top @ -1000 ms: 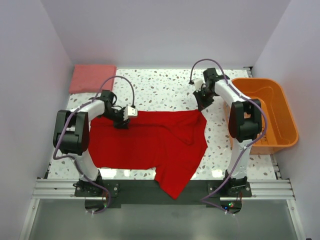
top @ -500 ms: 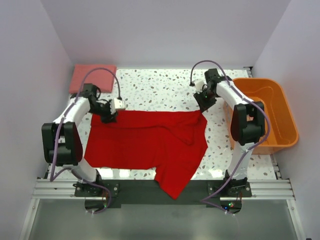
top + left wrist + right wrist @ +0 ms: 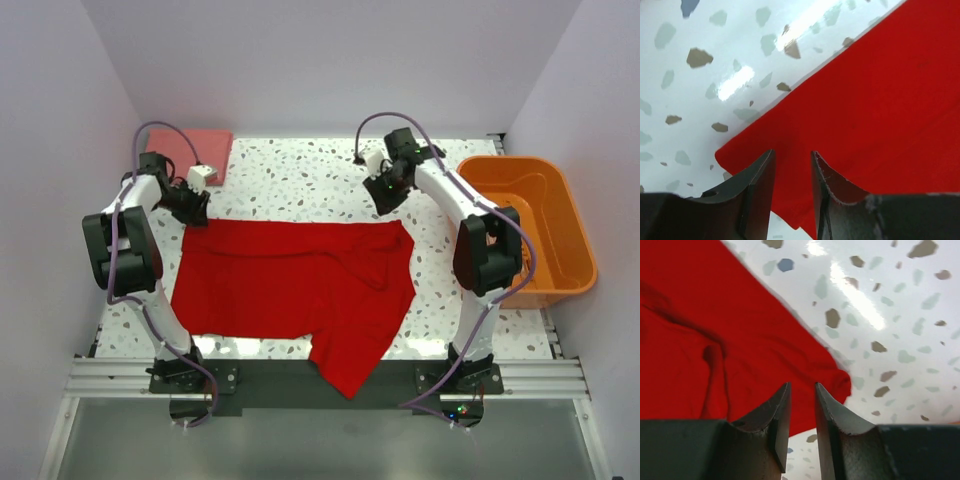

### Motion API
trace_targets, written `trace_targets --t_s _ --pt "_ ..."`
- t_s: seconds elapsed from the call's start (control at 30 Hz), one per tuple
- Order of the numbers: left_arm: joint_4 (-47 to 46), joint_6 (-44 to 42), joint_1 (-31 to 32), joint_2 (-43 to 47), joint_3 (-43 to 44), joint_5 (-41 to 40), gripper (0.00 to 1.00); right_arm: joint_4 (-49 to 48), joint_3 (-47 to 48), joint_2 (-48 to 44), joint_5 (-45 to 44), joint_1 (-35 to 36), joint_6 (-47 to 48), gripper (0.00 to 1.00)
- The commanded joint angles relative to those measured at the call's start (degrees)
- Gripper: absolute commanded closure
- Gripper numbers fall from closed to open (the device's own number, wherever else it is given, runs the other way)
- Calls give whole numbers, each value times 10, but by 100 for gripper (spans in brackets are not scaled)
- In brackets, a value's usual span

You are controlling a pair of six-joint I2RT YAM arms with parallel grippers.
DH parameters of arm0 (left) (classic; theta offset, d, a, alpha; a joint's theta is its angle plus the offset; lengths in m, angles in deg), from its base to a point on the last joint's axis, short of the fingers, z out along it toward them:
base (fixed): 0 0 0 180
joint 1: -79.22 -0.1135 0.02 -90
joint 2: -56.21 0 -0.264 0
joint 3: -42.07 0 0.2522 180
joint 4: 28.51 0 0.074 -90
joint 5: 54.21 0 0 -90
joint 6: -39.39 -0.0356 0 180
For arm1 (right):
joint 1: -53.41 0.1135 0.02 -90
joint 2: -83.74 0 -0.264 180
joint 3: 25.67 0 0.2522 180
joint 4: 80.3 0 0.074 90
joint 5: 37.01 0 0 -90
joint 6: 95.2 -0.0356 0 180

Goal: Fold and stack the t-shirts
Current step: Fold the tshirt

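A red t-shirt (image 3: 300,280) lies spread on the speckled table (image 3: 300,180), with one part hanging over the near edge. My left gripper (image 3: 192,206) hovers just beyond the shirt's far left corner, jaws slightly apart and empty. In the left wrist view (image 3: 792,155) the red cloth (image 3: 880,90) lies flat below it. My right gripper (image 3: 385,194) hovers beyond the shirt's far right corner, jaws slightly apart and empty. In the right wrist view (image 3: 802,387) the rumpled corner (image 3: 840,380) lies just past the fingertips. A folded pink t-shirt (image 3: 200,150) lies at the far left.
An orange bin (image 3: 575,230) stands at the right edge of the table. White walls close in on the left, back and right. The arm bases and a metal rail run along the near edge.
Both grippers rose toward the back. The shirt's far edge lies as it did before.
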State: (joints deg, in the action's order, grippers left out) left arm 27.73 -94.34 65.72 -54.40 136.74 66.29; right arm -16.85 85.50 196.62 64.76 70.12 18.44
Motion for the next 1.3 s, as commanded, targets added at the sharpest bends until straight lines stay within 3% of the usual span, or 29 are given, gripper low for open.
trace_targets --t_s 0.0,0.3,0.5,0.73,0.83,1.0,1.13,1.27 --pt "-14 78 -14 -9 15 -41 61 10 -30 17 -8 13 -1 72" --pt "-62 128 -14 -27 -55 -102 61 -11 -30 88 -116 13 31 74" --pt "-63 143 -19 -116 31 -143 62 -45 64 176 -181 9 32 73" --pt "-40 156 -21 -211 196 -130 61 -95 166 229 -221 4 22 68" --pt "-41 152 -20 -185 206 -79 57 -110 198 226 -227 4 26 60" --pt "-21 104 -25 -87 174 13 50 -80 249 160 -150 6 33 39" --pt "78 -18 -45 17 131 82 45 4 186 60 -56 17 51 22" --pt "184 -154 -72 79 60 112 45 91 81 -59 28 49 90 21"
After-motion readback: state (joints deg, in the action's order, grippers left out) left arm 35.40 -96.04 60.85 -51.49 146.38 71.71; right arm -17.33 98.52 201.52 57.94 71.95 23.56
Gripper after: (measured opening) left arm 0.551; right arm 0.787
